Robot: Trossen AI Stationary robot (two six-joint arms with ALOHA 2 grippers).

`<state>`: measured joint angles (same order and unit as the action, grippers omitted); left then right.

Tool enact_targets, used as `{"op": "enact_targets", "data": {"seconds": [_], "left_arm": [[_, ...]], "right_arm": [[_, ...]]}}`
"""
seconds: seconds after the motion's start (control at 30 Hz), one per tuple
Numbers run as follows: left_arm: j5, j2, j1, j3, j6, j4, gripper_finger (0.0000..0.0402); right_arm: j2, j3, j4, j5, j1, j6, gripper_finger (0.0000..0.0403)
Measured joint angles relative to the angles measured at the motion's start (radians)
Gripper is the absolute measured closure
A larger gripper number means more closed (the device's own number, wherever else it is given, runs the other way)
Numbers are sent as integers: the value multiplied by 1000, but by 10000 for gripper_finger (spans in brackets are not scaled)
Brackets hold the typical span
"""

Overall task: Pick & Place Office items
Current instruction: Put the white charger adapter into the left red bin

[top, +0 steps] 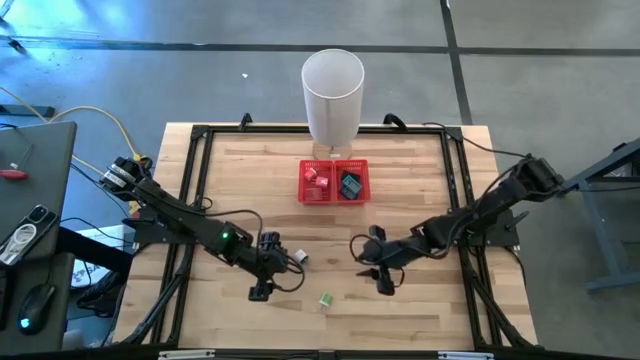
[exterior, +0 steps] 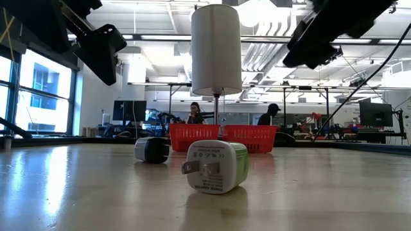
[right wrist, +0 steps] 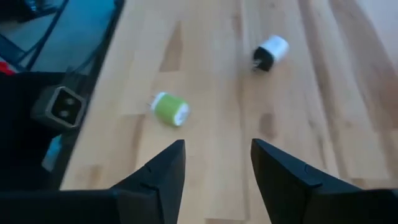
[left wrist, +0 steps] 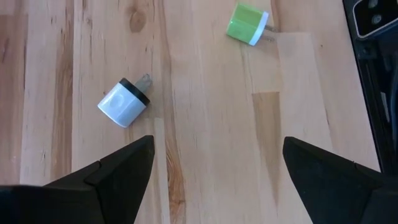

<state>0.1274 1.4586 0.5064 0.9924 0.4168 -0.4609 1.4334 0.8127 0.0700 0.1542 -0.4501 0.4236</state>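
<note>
left gripper (top: 262,291) hovering low, fingers spread, toward table's (top: 420,310) front edge | right gripper (top: 385,284) likewise, fingers parted | green-white plug (top: 326,300) lying between them, white-black plug (top: 300,258) nearby

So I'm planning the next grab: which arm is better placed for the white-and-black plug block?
Left, probably. The left gripper is open right beside the white-and-black plug block, which lies just ahead of its fingers in the left wrist view. The right gripper, also open, sits farther off across the table.
</note>
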Motion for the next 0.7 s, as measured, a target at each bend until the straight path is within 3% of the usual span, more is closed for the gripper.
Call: {"op": "enact_targets", "data": {"seconds": [0.3, 0.7], "left_arm": [[9, 0, 0, 0, -5, 1, 56], [44, 26, -20, -59, -210, -3, 56]], "right_arm": [[23, 0, -14, 37, -42, 2, 230], [148, 0, -106, -11, -47, 2, 230]]}}
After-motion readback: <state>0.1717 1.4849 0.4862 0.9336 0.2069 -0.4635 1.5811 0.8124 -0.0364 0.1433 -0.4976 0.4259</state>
